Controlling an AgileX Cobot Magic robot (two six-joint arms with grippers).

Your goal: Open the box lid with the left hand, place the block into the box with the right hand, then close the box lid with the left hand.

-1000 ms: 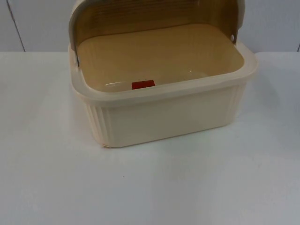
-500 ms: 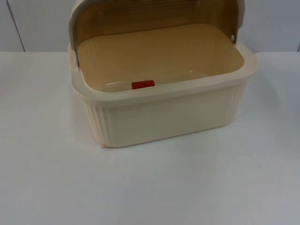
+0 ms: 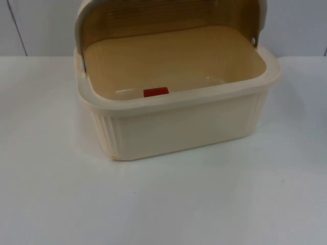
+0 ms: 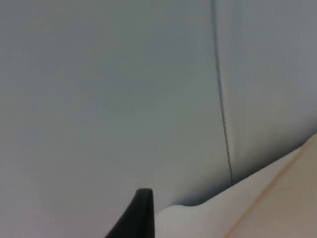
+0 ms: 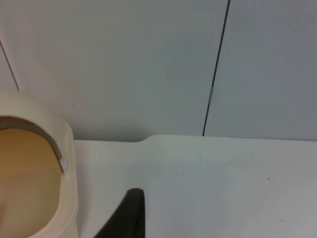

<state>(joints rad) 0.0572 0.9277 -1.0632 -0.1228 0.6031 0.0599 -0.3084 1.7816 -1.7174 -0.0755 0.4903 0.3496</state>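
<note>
1. The left gripper (image 4: 141,218) shows as one black fingertip in the left wrist view, raised toward the grey partition wall (image 4: 109,94); whether its jaws are apart or together cannot be told.
2. The right gripper (image 5: 130,215) shows likewise as one black fingertip in the right wrist view, above the white tabletop (image 5: 208,183) just beside the box's end; the state of its jaws cannot be told either.
3. The box (image 3: 184,125) is a cream plastic tub with ribbed corners, standing on the tabletop (image 3: 163,204) near the wall (image 3: 41,25), turned slightly askew to the table's edge.
4. The box lid (image 3: 153,15) is a cream dome with a shaded, brown-looking underside, swung up and back over the far side of the box, so the inside lies open.
5. The block (image 3: 156,92), small and red, lies on the box's floor against the near wall, toward the left end; the near rim hides its lower part.
6. In the right wrist view the lid's rounded end (image 5: 44,116) and the box rim (image 5: 69,198) stand close by the fingertip.
</note>
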